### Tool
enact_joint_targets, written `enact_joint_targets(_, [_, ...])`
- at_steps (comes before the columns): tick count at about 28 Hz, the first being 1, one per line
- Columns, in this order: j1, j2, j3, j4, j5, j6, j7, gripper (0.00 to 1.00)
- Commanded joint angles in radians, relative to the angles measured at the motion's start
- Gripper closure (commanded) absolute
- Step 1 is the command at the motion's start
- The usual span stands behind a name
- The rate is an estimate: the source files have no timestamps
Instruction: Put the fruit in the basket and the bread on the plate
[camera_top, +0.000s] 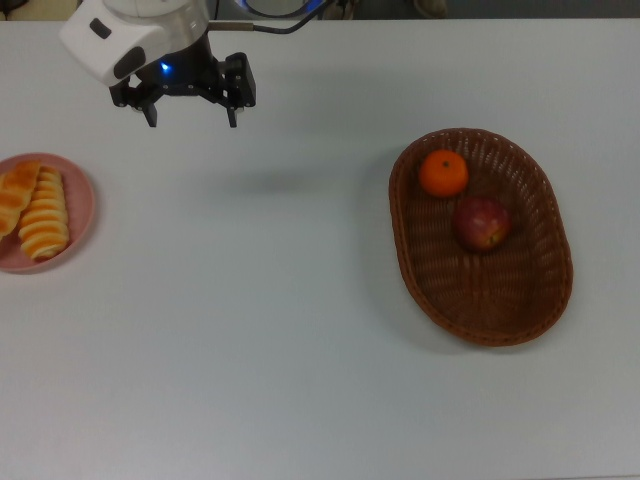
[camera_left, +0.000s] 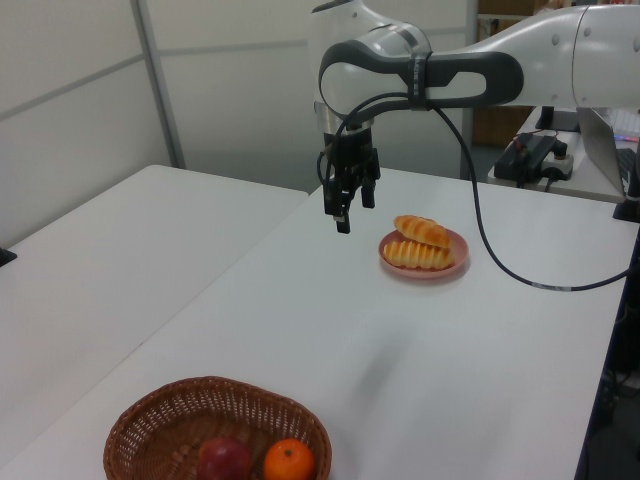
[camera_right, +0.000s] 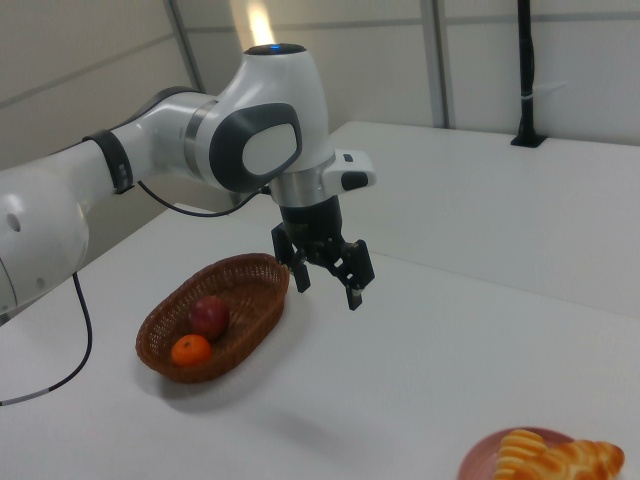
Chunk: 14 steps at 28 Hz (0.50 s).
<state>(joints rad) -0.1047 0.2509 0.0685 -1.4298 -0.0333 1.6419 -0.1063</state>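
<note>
The brown wicker basket (camera_top: 404, 262) (camera_left: 140, 412) (camera_right: 262, 300) holds both pieces of fruit, an orange mandarin (camera_top: 443, 172) (camera_left: 289, 462) (camera_right: 190, 349) and a dark red apple (camera_top: 483, 222) (camera_left: 225, 458) (camera_right: 209, 316). On the pink plate (camera_top: 86, 205) (camera_left: 428, 272) (camera_right: 482, 458) lie two bread rolls, both ribbed, one (camera_top: 45, 216) (camera_left: 418, 255) resting partly on the other. My gripper (camera_top: 191, 119) (camera_left: 338, 215) (camera_right: 328, 292) hangs open and empty above the table, between plate and basket, nearer the plate.
White tabletop (camera_top: 260, 330) runs between plate and basket. In the left view a second white table (camera_left: 90, 260) adjoins on the left view's left, and a desk with equipment (camera_left: 540, 150) stands behind the arm.
</note>
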Motion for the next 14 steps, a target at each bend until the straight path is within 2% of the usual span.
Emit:
enact_joint_targets(1, [0.007, -0.01, -0.01, -0.014, 0.012, -0.014, -0.026, 0.0])
enact_joint_targets(14, [0.0, 0.002, -0.012, -0.014, 0.013, -0.011, -0.041, 0.0])
